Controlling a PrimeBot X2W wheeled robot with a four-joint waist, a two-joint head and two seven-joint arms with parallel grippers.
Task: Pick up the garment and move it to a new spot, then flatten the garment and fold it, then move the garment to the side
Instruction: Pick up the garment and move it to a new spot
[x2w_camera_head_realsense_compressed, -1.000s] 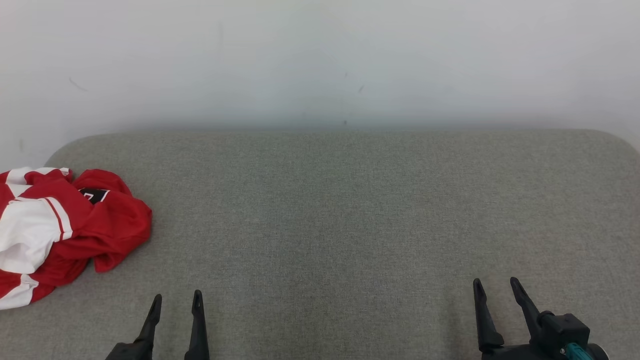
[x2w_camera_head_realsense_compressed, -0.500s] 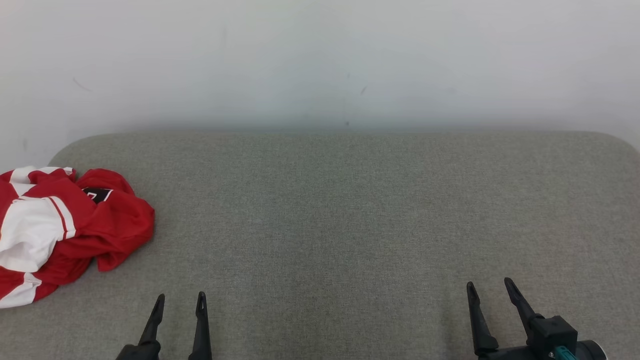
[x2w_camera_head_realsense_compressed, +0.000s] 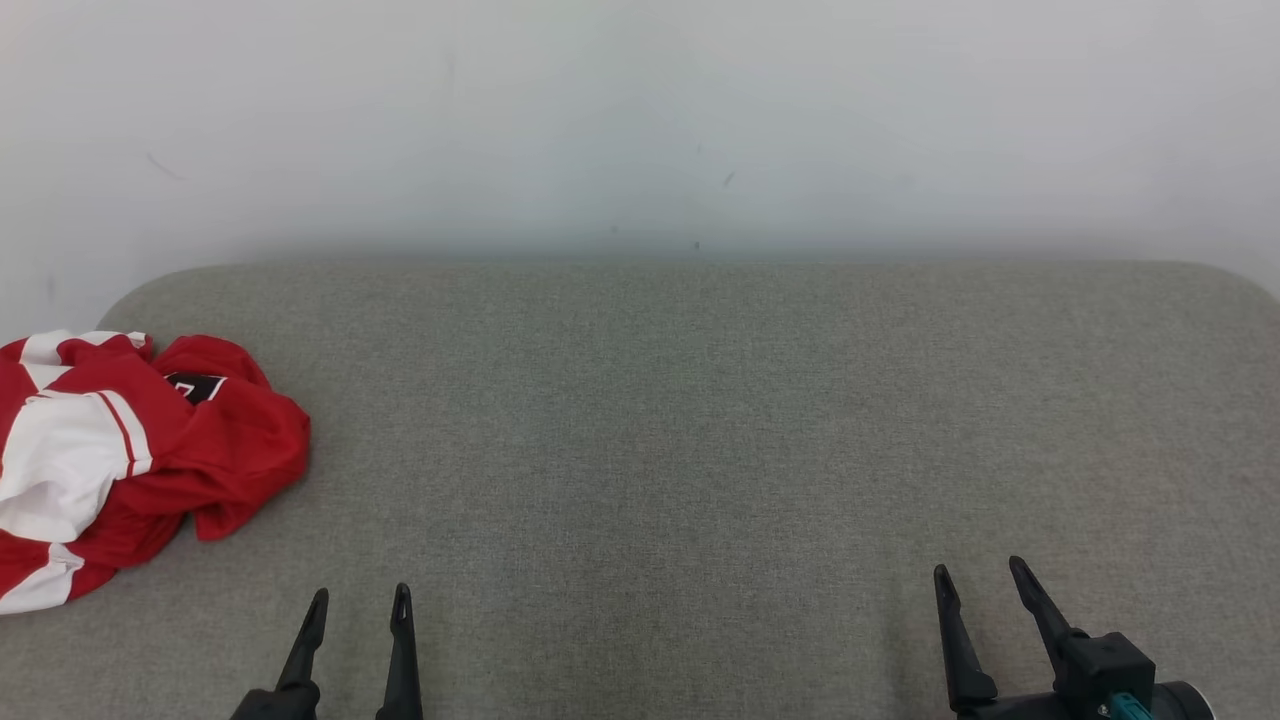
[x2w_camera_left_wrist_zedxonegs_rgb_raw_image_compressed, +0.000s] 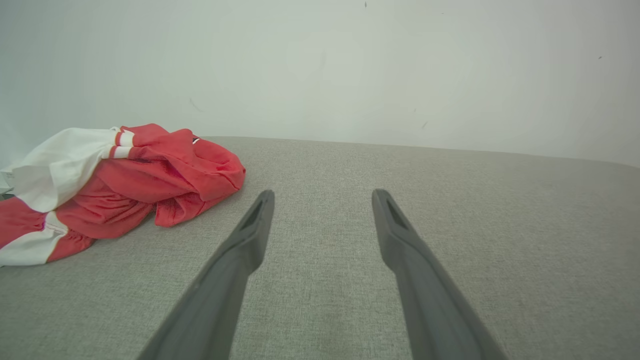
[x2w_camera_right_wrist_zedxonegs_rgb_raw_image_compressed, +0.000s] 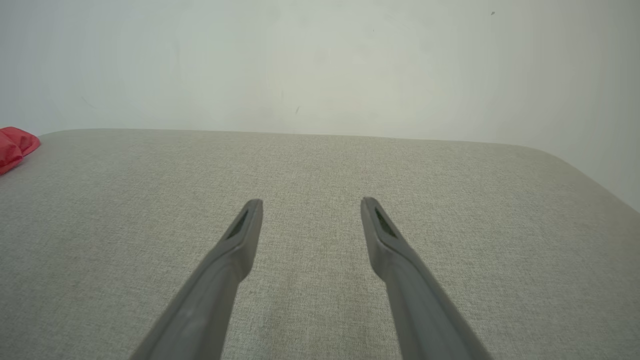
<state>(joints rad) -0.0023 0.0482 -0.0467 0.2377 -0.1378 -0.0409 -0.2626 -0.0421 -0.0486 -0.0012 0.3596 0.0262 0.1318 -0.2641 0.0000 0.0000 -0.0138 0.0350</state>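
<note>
I saw the red-and-white garment (x2w_camera_head_realsense_compressed: 130, 450) lying crumpled at the grey cushion's (x2w_camera_head_realsense_compressed: 680, 400) left edge. My left gripper (x2w_camera_head_realsense_compressed: 361, 592) sat at the cushion's near edge, left of centre, fingers spread and empty. My right gripper (x2w_camera_head_realsense_compressed: 978, 567) sat at the near right, likewise released.

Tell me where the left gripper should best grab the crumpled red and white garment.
Probably the raised red bunch at the right end of the garment, the part nearest the open left gripper. Come down from above on that side: the folds stand up off the grey surface there, so the fingers can close around them.
</note>
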